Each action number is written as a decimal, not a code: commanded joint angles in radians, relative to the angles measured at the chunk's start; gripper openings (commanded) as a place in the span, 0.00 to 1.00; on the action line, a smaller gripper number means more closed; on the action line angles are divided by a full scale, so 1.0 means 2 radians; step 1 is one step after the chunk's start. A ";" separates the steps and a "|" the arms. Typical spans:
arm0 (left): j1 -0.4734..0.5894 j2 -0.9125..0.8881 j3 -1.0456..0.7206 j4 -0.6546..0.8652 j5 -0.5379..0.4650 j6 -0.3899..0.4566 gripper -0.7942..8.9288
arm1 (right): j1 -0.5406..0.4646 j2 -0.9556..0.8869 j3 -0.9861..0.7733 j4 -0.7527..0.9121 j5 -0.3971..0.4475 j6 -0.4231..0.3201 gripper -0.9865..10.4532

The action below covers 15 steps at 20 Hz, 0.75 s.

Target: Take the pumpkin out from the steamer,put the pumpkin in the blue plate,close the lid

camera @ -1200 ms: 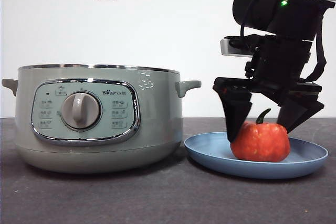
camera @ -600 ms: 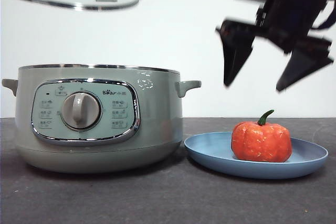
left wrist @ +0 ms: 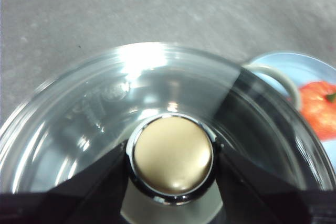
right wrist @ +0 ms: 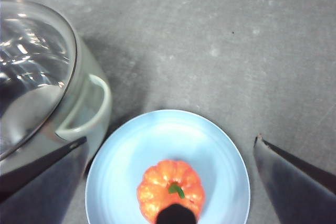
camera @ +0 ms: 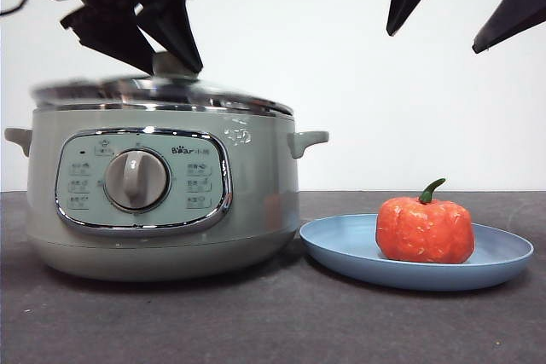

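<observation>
The orange-red pumpkin [camera: 425,229] with its green stem sits upright in the blue plate [camera: 341,249], to the right of the sage-green steamer [camera: 162,202]. My left gripper [camera: 173,66] is shut on the knob [left wrist: 173,150] of the glass lid [camera: 162,91]. The lid is blurred and lies at the steamer's chrome rim; I cannot tell whether it is fully seated. My right gripper [camera: 435,40] hangs open and empty high above the plate. In the right wrist view the pumpkin [right wrist: 170,190] lies in the plate [right wrist: 215,145] between my open jaws.
The steamer's side handle [camera: 307,140] reaches toward the plate, and the plate's rim almost touches the steamer's base. Dark grey table [camera: 273,321] runs in front of both, with a white wall behind.
The left gripper has brought the lid down from high above to the steamer's rim. The right gripper has let go of the pumpkin and risen, open, well above the plate.
</observation>
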 commanded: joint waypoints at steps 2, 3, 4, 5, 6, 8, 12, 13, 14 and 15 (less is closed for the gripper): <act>-0.004 0.010 0.005 -0.010 0.001 0.001 0.07 | 0.000 0.001 -0.004 -0.012 0.002 0.005 0.61; -0.004 0.010 0.005 -0.014 0.001 0.002 0.07 | 0.000 0.001 -0.004 -0.015 0.002 0.005 0.61; -0.004 0.010 0.005 -0.018 0.001 0.002 0.08 | 0.000 0.001 -0.004 -0.017 0.002 0.005 0.61; -0.004 0.010 0.005 -0.022 0.000 0.002 0.09 | 0.000 0.001 -0.004 -0.020 0.002 0.005 0.61; -0.004 0.010 0.005 -0.023 0.000 0.002 0.16 | 0.000 0.001 -0.004 -0.021 0.002 0.005 0.61; -0.004 0.010 0.005 -0.022 -0.001 0.002 0.48 | 0.000 0.001 -0.004 -0.022 0.002 0.005 0.61; -0.003 0.006 0.005 -0.020 -0.001 0.001 0.56 | 0.000 0.001 -0.004 -0.022 0.002 0.005 0.61; -0.003 0.002 0.005 -0.020 0.000 0.001 0.56 | 0.000 0.001 -0.004 -0.023 0.001 0.005 0.61; -0.003 -0.006 0.005 -0.028 0.000 0.001 0.56 | 0.000 0.000 -0.004 -0.028 0.000 0.005 0.61; -0.003 -0.016 0.005 -0.039 0.000 0.001 0.56 | 0.000 -0.001 -0.004 -0.037 -0.002 0.005 0.61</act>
